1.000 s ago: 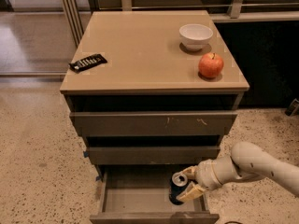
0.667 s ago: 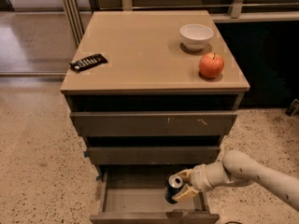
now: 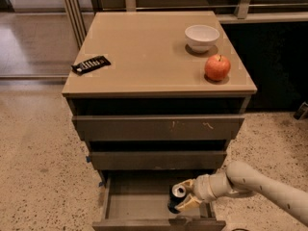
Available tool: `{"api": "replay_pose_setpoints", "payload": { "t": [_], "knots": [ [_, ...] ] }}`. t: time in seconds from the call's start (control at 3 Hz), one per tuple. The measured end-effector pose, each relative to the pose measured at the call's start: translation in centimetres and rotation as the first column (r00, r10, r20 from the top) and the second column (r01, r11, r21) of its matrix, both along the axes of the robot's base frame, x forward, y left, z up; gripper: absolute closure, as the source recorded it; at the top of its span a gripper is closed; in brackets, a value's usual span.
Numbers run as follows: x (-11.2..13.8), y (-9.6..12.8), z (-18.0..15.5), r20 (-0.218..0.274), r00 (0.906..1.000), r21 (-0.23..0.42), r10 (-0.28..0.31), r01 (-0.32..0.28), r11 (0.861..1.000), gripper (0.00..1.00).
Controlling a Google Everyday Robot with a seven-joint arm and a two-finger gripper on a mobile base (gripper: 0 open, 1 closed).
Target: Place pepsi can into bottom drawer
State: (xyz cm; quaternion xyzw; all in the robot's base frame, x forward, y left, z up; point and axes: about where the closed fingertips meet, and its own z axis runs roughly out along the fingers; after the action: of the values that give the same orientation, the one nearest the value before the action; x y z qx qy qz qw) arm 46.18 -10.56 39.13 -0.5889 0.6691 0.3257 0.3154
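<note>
Gripper [image 3: 183, 197] low, right-of-centre, seemingly clamping pepsi can [image 3: 178, 191].

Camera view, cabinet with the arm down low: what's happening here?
The robot arm reaches in from the right. Its gripper is shut on the pepsi can, holding it inside the open bottom drawer, near the drawer's right side. Whether the can touches the drawer floor cannot be told. A white bowl, an apple and a dark packet sit on the cabinet top.
</note>
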Motion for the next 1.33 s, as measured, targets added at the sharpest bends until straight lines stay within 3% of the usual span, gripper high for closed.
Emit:
{"api": "replay_pose_setpoints", "payload": {
  "t": [0.33, 0.67, 1.0, 1.33],
  "knots": [
    [0.6, -0.1, -1.3, 0.046, 0.9989, -0.055, 0.005, -0.003, 0.998, 1.00],
    [2.8, -0.4, -4.0, 0.137, 0.9905, -0.117, 0.013, 0.004, 0.993, 1.00],
    [5.2, -0.3, -7.3, 0.185, 0.9825, -0.125, 0.017, 0.007, 0.992, 1.00],
    [7.5, -0.2, -11.1, 0.183, 0.9832, -0.116, 0.006, 0.016, 0.993, 1.00]
  ]
}}
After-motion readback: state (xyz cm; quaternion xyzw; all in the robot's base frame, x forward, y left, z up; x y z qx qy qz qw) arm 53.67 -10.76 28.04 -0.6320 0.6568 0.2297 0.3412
